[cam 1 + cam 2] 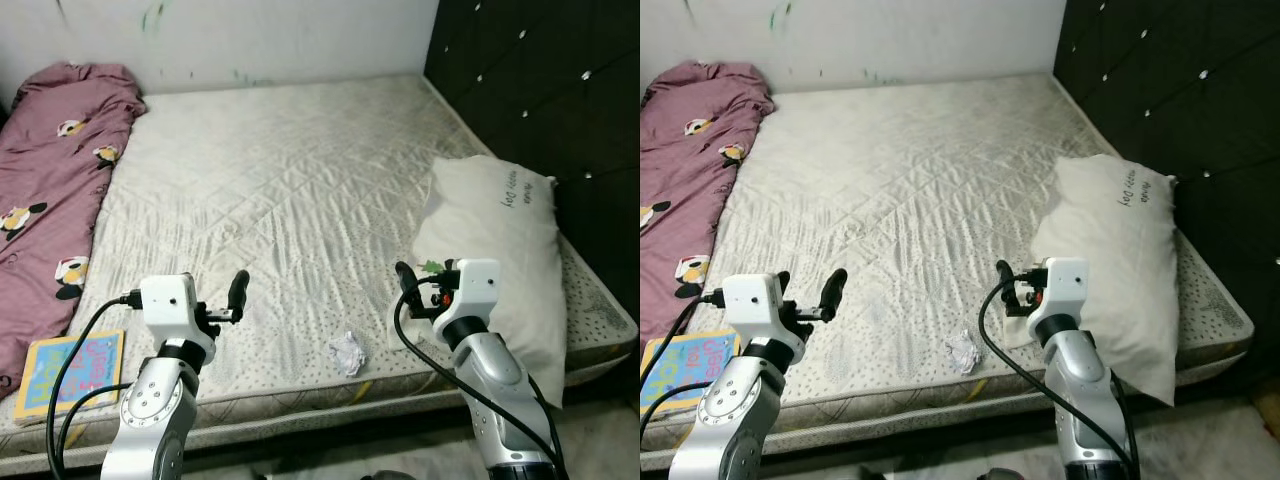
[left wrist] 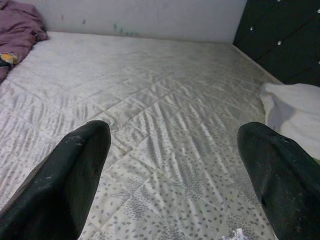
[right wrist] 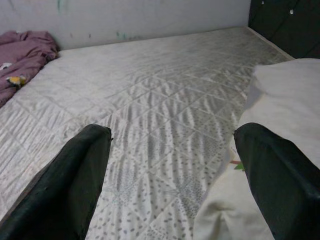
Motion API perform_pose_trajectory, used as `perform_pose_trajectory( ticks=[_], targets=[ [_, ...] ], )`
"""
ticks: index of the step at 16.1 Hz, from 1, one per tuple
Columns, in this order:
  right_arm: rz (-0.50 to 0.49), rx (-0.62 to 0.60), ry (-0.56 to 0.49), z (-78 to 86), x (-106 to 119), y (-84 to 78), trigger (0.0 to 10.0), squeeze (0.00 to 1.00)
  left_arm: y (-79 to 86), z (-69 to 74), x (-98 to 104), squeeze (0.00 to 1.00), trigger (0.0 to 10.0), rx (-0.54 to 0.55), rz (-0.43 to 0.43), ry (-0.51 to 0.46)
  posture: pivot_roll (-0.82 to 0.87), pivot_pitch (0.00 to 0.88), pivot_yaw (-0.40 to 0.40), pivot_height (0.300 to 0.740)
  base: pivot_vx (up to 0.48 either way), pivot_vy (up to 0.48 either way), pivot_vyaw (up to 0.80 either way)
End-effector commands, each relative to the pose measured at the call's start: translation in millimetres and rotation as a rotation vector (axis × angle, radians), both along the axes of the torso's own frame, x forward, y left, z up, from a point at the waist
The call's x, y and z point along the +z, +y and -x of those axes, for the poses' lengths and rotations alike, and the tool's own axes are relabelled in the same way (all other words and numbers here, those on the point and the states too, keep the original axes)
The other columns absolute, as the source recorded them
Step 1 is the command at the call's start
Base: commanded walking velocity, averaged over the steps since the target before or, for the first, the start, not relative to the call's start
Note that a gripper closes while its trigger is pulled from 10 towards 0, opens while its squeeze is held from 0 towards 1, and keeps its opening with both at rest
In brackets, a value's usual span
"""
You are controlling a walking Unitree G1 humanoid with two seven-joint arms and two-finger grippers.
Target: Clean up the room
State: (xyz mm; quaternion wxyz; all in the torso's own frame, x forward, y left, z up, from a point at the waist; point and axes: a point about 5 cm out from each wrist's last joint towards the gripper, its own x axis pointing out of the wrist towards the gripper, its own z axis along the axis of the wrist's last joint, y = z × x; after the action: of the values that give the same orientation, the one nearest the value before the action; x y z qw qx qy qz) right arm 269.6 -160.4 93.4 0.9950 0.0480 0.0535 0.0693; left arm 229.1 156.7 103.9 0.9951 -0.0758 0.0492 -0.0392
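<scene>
A crumpled white paper ball lies on the quilted white mattress near its front edge, and a bit of it shows in the left wrist view. My left gripper hovers open over the front left of the bed, left of the paper. My right gripper is open too, just right of the paper and above the white pillow's left edge. Both wrist views look along wide-spread black fingers with nothing between them.
A pink cartoon-print blanket is bunched along the bed's left side. A colourful book lies at the front left corner. A dark tufted headboard stands on the right, a white wall behind. A small yellow mark is part of the pattern on the mattress's side.
</scene>
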Motion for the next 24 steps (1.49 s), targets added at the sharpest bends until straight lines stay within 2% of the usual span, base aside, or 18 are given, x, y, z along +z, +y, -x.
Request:
perform_pose_trajectory(
  ticks=[1,4,9,14,16,20,24],
  targets=[
    [-0.005,-0.008,0.006,-1.0,0.0,-1.2,10.0,0.00,1.5,-0.3,2.2,0.00,10.0,0.009,-0.009,-0.004,0.03,0.028,0.022,0.740,0.000,0.000,-0.77],
    [-0.003,-0.012,0.002,-1.6,0.5,-1.8,10.0,0.00,4.7,-0.6,1.6,0.00,10.0,0.018,-0.039,-0.023,0.04,0.027,0.022,0.740,0.000,0.000,-0.54],
    [0.000,-0.019,-0.008,-1.3,2.1,-2.8,10.0,0.00,8.5,-0.4,2.8,0.00,10.0,0.037,-0.071,-0.032,0.03,0.036,0.024,0.740,0.000,0.000,0.00],
    [0.003,-0.020,-0.018,-0.6,3.2,-2.1,10.0,0.00,8.4,-1.5,2.6,0.00,10.0,0.037,-0.066,-0.036,0.03,0.041,0.025,0.740,0.000,0.000,0.00],
    [0.053,-0.017,-0.045,3.5,2.7,0.4,10.0,0.00,7.5,-1.6,1.8,0.00,10.0,0.033,-0.113,-0.043,0.03,0.041,0.025,0.740,0.000,0.000,0.00],
    [0.045,-0.059,-0.050,6.2,-3.2,1.1,10.0,0.00,16.0,-2.5,-6.8,0.00,10.0,0.068,-0.064,-0.015,0.02,0.035,0.041,0.740,0.000,0.000,0.00],
    [0.047,-0.060,-0.056,6.9,-3.3,2.0,10.0,0.00,15.9,-3.7,-8.9,0.00,10.0,0.062,-0.064,-0.009,0.02,0.038,0.042,0.740,0.000,0.000,0.00]
  ],
)
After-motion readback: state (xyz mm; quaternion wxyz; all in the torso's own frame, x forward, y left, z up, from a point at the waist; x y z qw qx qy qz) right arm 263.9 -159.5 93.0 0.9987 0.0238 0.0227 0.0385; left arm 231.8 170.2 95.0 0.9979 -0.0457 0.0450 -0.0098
